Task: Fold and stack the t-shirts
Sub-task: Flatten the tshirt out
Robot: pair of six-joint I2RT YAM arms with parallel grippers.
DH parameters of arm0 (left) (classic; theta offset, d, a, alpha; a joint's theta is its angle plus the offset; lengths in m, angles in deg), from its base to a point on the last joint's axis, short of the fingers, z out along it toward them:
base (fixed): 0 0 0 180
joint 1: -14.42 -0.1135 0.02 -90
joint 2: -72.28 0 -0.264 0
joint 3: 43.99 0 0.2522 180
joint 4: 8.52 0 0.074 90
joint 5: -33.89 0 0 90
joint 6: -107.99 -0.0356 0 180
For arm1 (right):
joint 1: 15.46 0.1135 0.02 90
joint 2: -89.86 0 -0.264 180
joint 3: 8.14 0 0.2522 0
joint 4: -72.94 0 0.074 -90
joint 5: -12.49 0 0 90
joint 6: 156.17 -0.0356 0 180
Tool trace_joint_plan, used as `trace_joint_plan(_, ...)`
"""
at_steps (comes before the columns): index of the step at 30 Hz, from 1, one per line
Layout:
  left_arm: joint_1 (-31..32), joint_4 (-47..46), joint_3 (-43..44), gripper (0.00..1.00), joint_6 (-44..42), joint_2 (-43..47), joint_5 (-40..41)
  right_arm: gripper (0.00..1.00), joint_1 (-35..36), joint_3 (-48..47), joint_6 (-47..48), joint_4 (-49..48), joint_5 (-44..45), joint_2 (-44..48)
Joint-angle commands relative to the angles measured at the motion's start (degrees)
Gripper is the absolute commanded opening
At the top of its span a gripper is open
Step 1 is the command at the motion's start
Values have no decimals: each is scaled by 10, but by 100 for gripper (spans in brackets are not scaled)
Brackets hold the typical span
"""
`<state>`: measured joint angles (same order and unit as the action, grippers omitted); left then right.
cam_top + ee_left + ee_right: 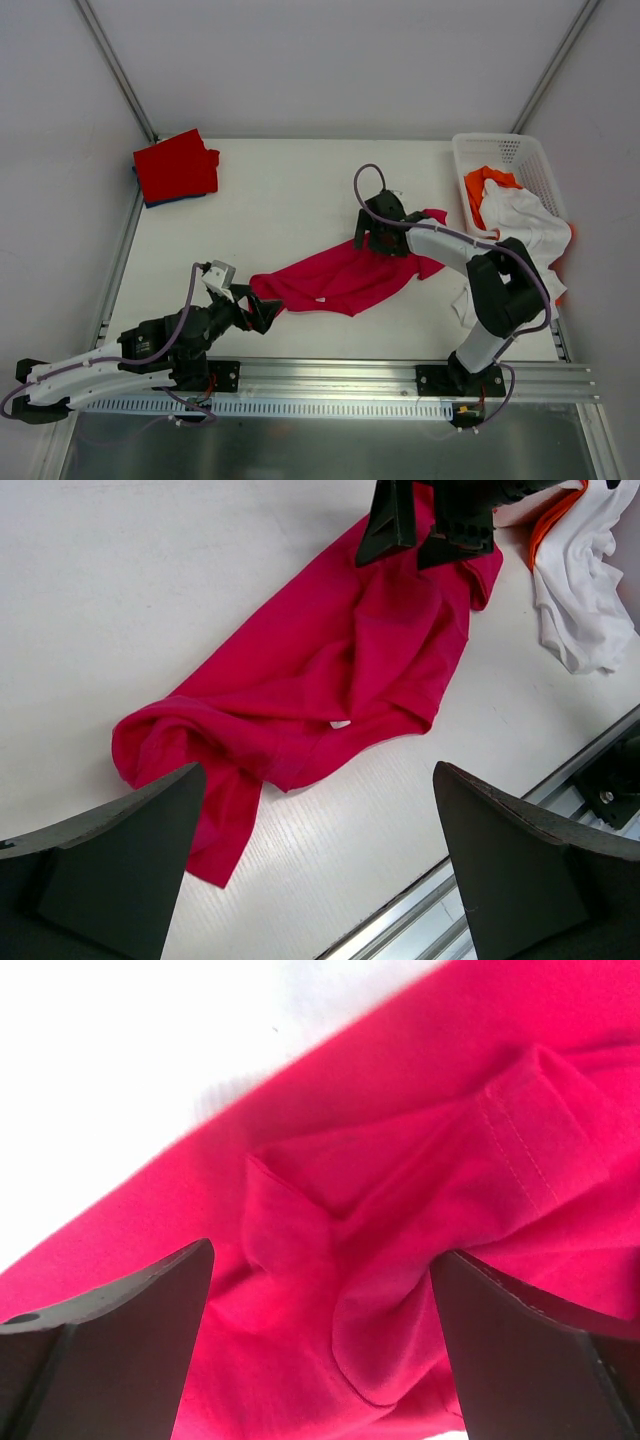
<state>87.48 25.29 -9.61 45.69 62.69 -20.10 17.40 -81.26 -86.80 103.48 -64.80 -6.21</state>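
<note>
A crimson-pink t-shirt (345, 275) lies crumpled and stretched across the table's middle; its small white tag (340, 724) shows in the left wrist view. My left gripper (262, 310) is open and empty just off the shirt's near-left end (165, 742). My right gripper (380, 240) is open, its jaws low over the shirt's far right folds (330, 1260). A folded red t-shirt (176, 166) lies on a blue one (160, 201) at the far left corner. White (525, 222) and orange (485, 185) t-shirts spill from the basket.
A white lattice basket (500, 150) stands at the far right. A metal rail (330, 378) runs along the near edge; it also shows in the left wrist view (560, 790). The enclosure walls close off the back and sides.
</note>
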Motion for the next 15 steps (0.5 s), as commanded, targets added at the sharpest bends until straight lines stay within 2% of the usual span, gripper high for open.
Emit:
trace_joint_plan(1, -1, -10, -3, 99, 6, -4, 3, 92, -3, -36, 10, -16, -16, -15)
trace_joint_plan(9, -1, -12, -2, 99, 4, -7, 8, 91, -2, -72, 9, 9, -31, -33)
trace_joint_plan(10, -1, -12, -3, 99, 4, -7, 9, 88, -3, -70, 9, 9, -30, -33)
trace_joint_plan(11, -1, -12, -2, 99, 4, -7, 8, 79, -3, -68, 10, 9, -30, -32)
trace_joint_plan(13, -1, -12, -2, 99, 4, -7, 8, 68, -1, -60, 10, 10, -28, -32)
trace_joint_plan(15, -1, -12, -2, 99, 3, -7, 7, 65, -2, -49, 11, 12, -26, -29)
